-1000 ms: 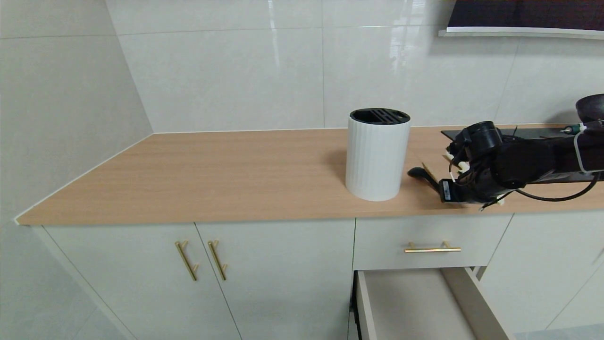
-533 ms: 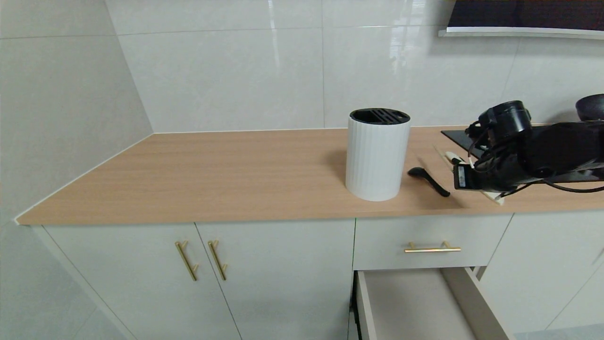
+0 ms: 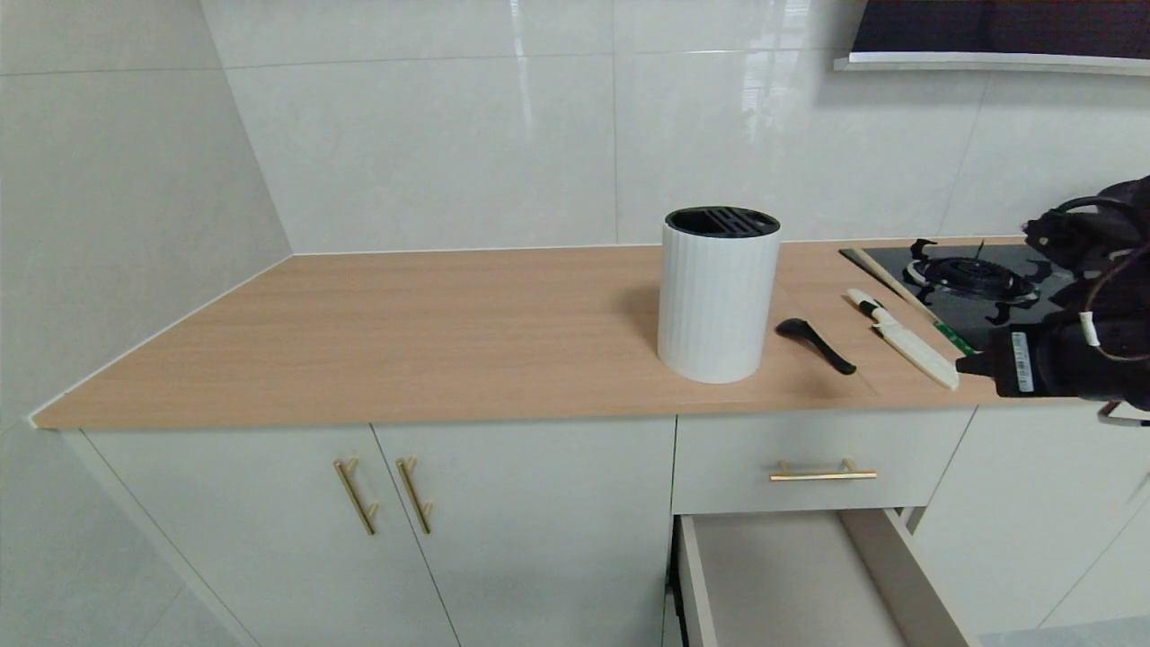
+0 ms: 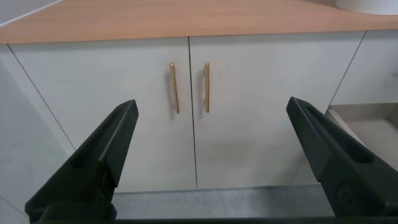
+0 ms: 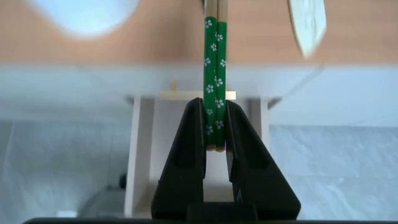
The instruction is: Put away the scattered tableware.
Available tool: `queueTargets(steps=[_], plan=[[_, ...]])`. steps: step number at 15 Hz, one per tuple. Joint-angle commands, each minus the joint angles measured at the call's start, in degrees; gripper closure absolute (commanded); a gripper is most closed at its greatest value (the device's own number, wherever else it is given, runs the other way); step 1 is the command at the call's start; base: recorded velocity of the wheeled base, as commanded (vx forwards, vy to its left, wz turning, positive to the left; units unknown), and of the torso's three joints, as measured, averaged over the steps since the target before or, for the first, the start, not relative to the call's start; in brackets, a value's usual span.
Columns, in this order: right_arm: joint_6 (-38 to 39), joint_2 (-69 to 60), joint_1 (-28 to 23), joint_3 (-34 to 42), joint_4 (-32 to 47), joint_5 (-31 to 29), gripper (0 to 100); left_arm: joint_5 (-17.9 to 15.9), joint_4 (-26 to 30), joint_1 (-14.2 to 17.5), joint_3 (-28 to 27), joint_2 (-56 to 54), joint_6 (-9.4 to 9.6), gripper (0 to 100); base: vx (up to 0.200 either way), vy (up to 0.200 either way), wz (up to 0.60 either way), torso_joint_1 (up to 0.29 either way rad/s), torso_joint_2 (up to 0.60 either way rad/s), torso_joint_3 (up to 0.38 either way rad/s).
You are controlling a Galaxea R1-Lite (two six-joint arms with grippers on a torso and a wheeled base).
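My right gripper (image 5: 216, 121) is shut on a pair of wooden chopsticks (image 5: 216, 68) with green flowered ends. In the head view this gripper (image 3: 979, 364) hangs at the counter's front right edge, and the chopsticks (image 3: 889, 283) slant away over the hob's edge. A black spoon (image 3: 815, 344) and a white knife (image 3: 903, 340) lie on the wooden counter (image 3: 404, 332), right of a white ribbed holder (image 3: 719, 305) with a black slotted top. My left gripper (image 4: 211, 155) stands open and low, facing the cabinet doors (image 4: 186, 118).
A drawer (image 3: 791, 575) stands pulled out below the counter, under a closed drawer with a gold handle (image 3: 822, 472). A black gas hob (image 3: 970, 279) sits at the counter's right end. Tiled walls close the back and left.
My right arm has pulled back to the right from beside the spoon, carrying the chopsticks off the counter. The knife and hob have come into sight.
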Motion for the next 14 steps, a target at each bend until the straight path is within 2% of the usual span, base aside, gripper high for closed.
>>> queueTargets(steps=[1,5,14], plan=[[-0.43,-9.6,3.14,6.19,-0.14,0.25,100,-0.02,0.0,0.01,0.0,0.0,-0.03,0,0.0,0.0,0.0,0.0,0.0,0.0],[-0.25,-11.98,8.41,10.84,-0.67,-0.01,100,-0.02,0.0,0.01,0.0,0.0,-0.03,0,0.0,0.0,0.0,-0.082,0.2,0.127],[-3.94,-12.68,13.24,17.26,-2.52,-0.1,100,-0.02,0.0,0.01,0.0,0.0,-0.03,0,0.0,0.0,0.0,-0.153,0.46,0.307]])
